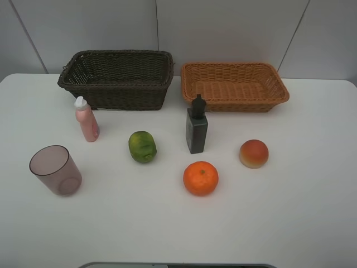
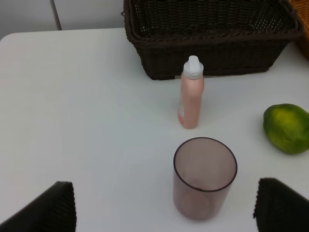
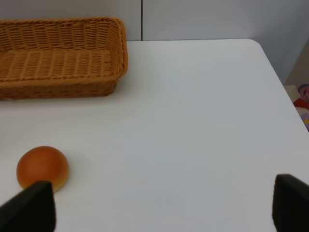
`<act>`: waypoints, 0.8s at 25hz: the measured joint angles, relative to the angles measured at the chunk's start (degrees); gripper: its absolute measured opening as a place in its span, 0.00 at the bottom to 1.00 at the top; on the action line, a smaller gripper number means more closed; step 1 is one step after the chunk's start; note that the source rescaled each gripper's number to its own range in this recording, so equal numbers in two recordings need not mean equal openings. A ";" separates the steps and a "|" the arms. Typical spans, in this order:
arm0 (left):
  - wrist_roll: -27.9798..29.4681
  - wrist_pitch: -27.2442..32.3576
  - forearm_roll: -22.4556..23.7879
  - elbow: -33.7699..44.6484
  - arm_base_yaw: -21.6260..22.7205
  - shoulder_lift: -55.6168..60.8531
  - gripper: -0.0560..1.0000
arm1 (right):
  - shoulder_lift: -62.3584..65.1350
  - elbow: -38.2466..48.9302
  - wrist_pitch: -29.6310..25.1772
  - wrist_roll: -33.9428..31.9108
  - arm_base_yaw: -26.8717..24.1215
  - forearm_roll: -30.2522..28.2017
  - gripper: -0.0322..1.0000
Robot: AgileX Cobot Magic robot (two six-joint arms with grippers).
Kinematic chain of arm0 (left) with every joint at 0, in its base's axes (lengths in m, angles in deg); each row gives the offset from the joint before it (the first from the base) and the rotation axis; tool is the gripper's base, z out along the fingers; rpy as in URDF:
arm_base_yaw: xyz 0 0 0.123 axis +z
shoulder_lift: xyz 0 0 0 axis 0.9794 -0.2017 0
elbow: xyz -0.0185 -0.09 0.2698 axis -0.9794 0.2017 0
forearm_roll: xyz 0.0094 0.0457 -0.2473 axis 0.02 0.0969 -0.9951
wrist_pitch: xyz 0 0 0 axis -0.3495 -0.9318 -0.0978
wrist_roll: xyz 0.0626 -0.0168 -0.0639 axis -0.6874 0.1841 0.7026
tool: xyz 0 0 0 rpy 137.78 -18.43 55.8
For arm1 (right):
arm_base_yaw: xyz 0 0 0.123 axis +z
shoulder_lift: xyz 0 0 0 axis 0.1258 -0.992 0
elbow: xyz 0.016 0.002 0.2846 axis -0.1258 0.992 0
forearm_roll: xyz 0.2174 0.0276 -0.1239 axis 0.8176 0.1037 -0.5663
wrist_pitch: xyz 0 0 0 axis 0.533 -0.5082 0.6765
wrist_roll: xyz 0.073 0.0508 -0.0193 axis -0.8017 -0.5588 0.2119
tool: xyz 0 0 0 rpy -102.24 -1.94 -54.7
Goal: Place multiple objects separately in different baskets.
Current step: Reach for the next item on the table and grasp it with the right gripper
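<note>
2 wide-open, empty tools: mauve cup (image 2: pixel 205 176) ahead of left tool (image 2: pixel 165 208), peach (image 3: pixel 42 166) beside right tool (image 3: pixel 160 205).

My left end effector (image 2: pixel 166 208) stands wide open, its two dark, textured fingers (image 2: pixel 53 210) far apart and holding nothing. My right end effector (image 3: pixel 161 205) is spread just as wide, with only its finger tips (image 3: pixel 29 208) in sight, and it grips nothing. Both hang above the surface (image 2: pixel 87 121), facing toward 12 o'clock.
</note>
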 joint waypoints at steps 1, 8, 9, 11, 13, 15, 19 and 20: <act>0.00 0.00 0.00 0.00 0.00 0.00 0.95 | 0.00 0.00 0.00 0.00 0.00 0.00 0.92; 0.00 0.00 0.00 0.00 0.00 0.00 0.95 | 0.00 0.00 0.00 0.00 0.00 0.00 0.92; 0.00 0.00 0.00 0.00 0.00 0.00 0.95 | 0.00 0.00 0.00 0.00 0.00 0.00 0.92; 0.00 0.00 0.00 0.00 0.00 0.00 0.95 | 0.00 0.00 0.00 0.00 0.00 0.00 0.92; 0.00 0.00 0.00 0.00 0.00 0.00 0.95 | 0.00 0.00 0.00 0.00 0.00 0.00 0.92; 0.00 0.00 0.00 0.00 0.00 0.00 0.95 | 0.00 0.00 0.00 0.00 0.00 0.00 0.92; 0.00 0.00 0.00 0.00 0.00 0.00 0.95 | 0.00 0.00 0.00 0.00 0.00 0.00 0.92; 0.00 0.00 0.00 0.00 0.00 0.00 0.95 | 0.00 0.00 0.00 0.00 0.00 0.00 0.92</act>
